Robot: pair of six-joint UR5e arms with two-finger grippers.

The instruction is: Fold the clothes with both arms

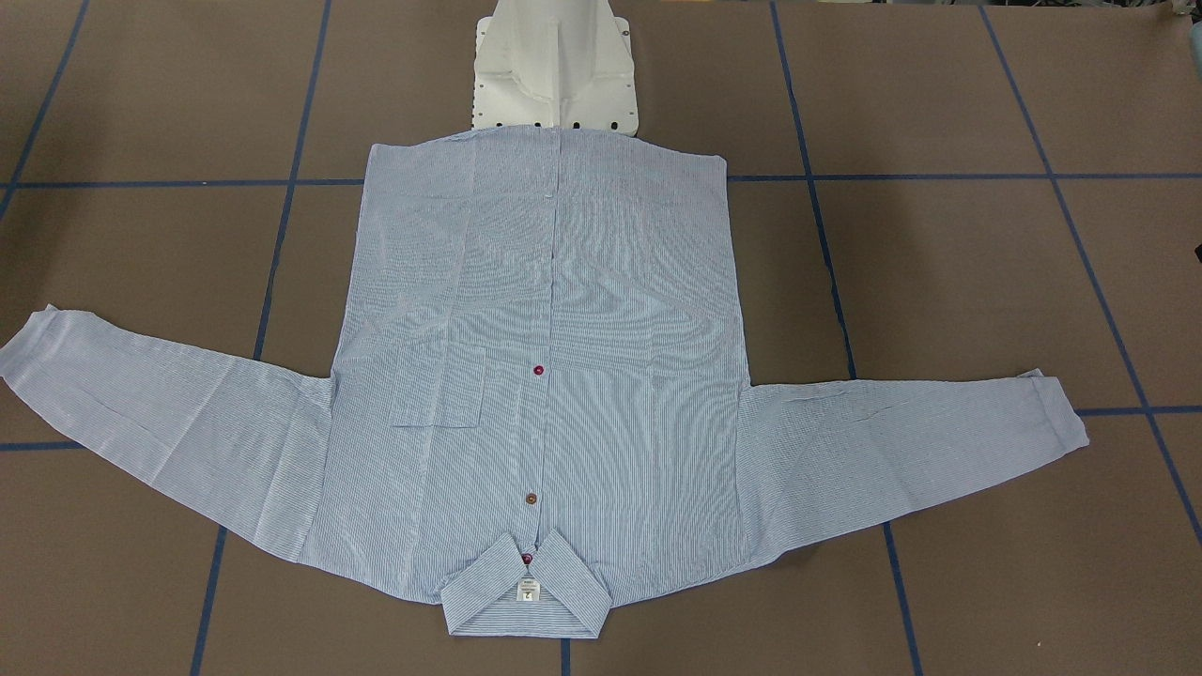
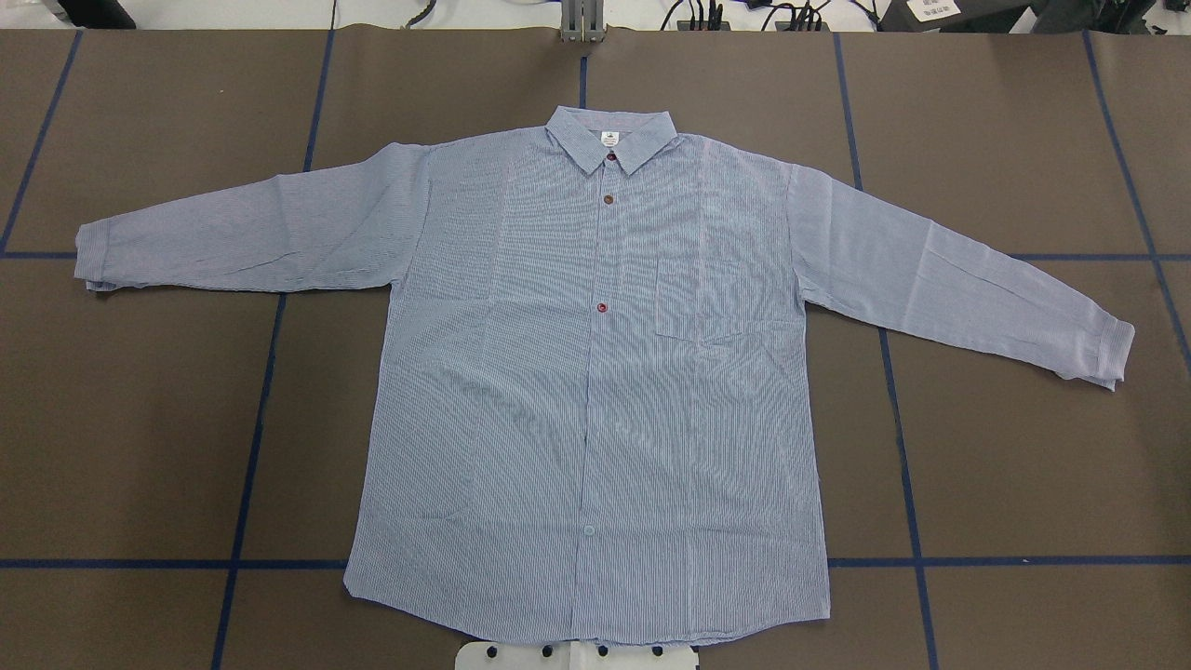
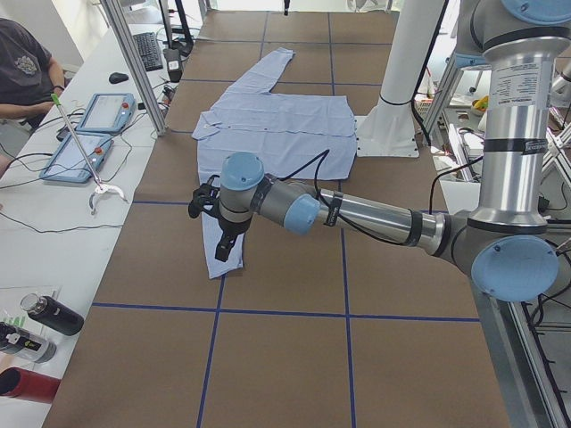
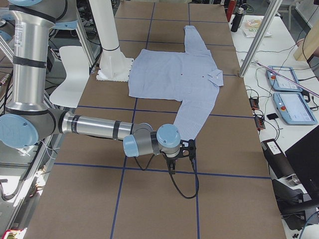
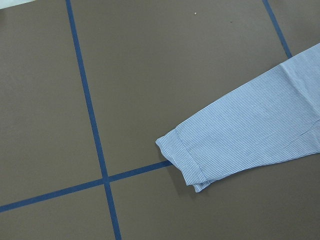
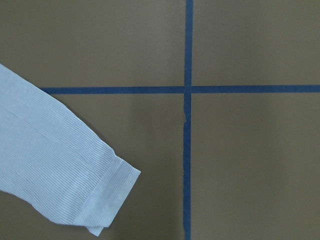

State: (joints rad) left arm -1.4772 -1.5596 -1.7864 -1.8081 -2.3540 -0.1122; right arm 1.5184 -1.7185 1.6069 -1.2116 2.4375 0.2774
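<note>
The left arm's (image 3: 375, 214) and right arm's (image 4: 94, 127) jaws stand wide open, each hanging near a sleeve end, striped shirt (image 2: 595, 372) flat mid-bench (image 2: 140, 419), collar (image 2: 609, 140) toward the far edge, blue tape grid (image 2: 251, 437), white desk (image 3: 53, 223) alongside

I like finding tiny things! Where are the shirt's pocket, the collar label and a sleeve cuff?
pocket (image 2: 726, 300), overhead view, middle of its front.
collar label (image 1: 529, 590), front-facing view, centre of the white tag.
sleeve cuff (image 5: 184, 160), left wrist view, middle of the band.

Bright even light, faint shadows, perhaps moiré
</note>
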